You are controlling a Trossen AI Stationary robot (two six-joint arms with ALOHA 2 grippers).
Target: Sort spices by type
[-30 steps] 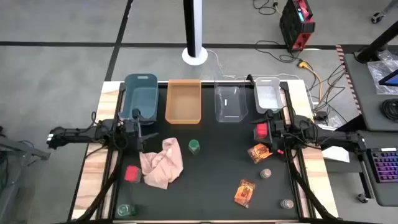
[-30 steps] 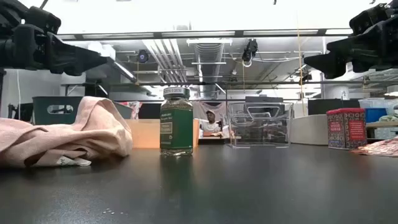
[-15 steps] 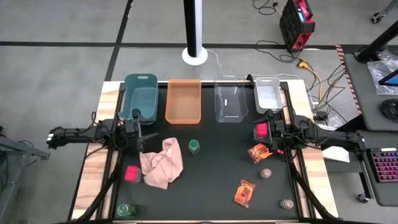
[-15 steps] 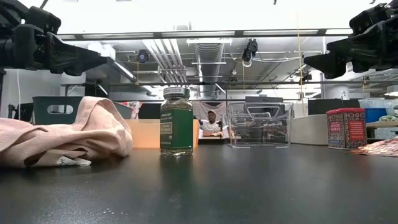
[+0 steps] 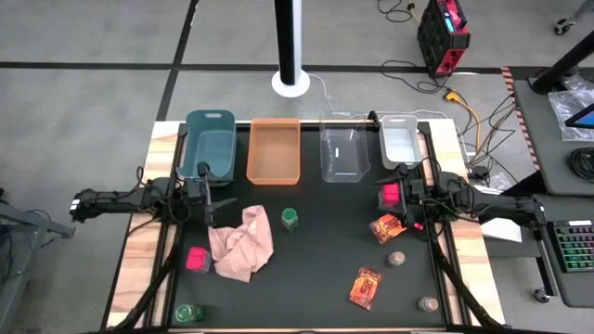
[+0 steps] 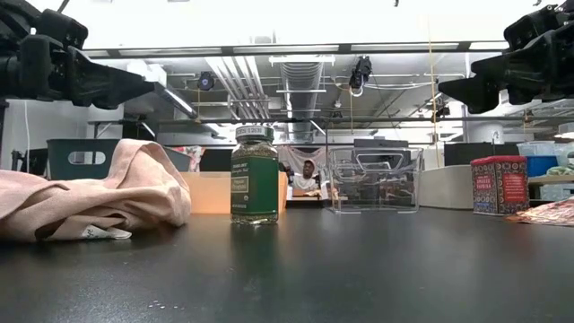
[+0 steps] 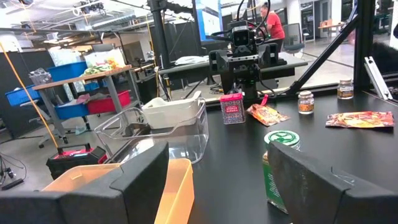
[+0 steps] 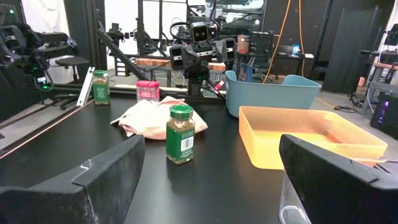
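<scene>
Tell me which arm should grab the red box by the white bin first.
Right. The right gripper hangs open just beside that red box, in front of the white bin. The left gripper is across the table, near the pink cloth.

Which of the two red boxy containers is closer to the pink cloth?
The red boxy container near the table's left edge: it sits just beside the pink cloth. The other red container stands far across the table, by the right gripper.

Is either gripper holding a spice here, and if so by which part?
Nothing is held. The left gripper and right gripper both hang open above the table, empty.
</scene>
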